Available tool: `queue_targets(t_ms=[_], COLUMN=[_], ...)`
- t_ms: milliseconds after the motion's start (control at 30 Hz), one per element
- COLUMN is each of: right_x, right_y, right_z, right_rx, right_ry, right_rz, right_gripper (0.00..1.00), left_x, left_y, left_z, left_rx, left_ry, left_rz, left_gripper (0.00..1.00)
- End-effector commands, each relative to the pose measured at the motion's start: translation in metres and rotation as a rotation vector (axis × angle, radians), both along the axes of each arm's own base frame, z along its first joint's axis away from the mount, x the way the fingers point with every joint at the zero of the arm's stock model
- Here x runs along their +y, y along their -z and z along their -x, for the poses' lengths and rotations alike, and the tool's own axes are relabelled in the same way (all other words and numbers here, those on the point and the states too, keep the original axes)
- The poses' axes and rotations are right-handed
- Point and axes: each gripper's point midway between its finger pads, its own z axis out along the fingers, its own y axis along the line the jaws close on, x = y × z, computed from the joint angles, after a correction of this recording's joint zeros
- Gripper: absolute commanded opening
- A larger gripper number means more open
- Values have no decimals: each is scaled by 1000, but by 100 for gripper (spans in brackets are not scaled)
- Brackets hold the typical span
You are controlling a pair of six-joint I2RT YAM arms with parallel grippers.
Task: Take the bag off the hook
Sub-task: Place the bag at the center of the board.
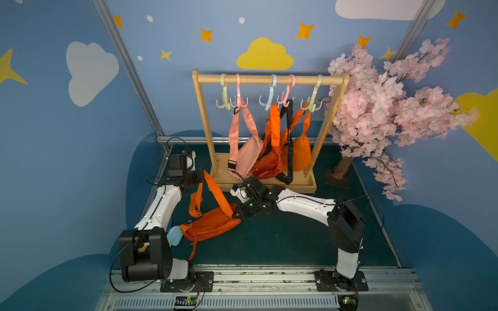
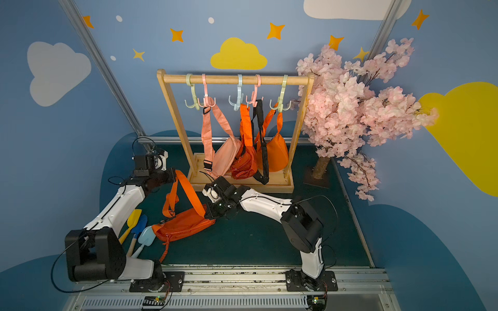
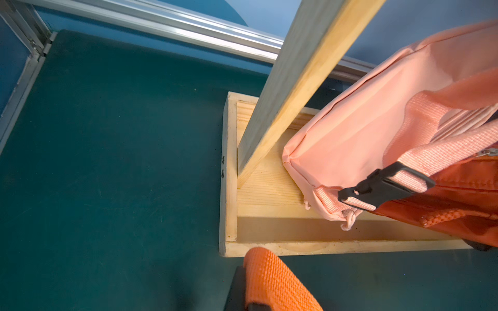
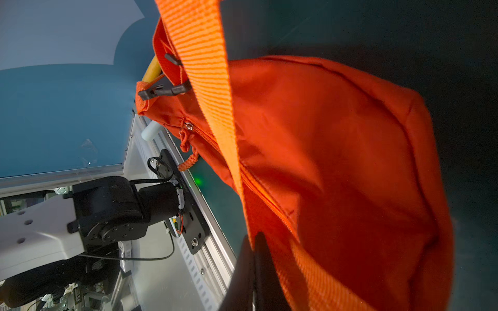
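We see the orange bag (image 1: 210, 223) already off its hook: its body lies on the green table (image 1: 283, 242) between the two arms, in front of the wooden rack (image 1: 269, 80) (other bags hang there). Only the letting go seems left. The left arm reaches forward, wrist raised, with the left gripper (image 1: 199, 176) closed on the strap (image 1: 213, 188). The right arm bends low across the table, and the right gripper (image 1: 236, 212) is pinched on the strap where it meets the bag.
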Motion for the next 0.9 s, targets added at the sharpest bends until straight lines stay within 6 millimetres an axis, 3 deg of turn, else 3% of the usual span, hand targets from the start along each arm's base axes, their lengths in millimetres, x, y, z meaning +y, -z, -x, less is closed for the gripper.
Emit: queue_targets(t_ms=[0,400,633,733,867], right_x=[-14,-6,2,4,0], right_y=[13,6,9,8,7], right_z=[19,42,38,37,32], right_rx=[66,91,90,83,50], right_ry=[-12,-50,-43,-40,-29], right_rz=[91,92,90,90,111], right_gripper=[0,0,0,0,15], left_x=[6,-14,-10,-9,-10], left_y=[-15,-28,-31,-35,-38], left_z=[-9,-11,-10,-9,-8], left_rx=[-80,-154,-162,-172,-180], left_ry=[-13,86,68,62,63], left_rz=[-14,46,24,22,23], left_gripper=[6,11,12,22,45])
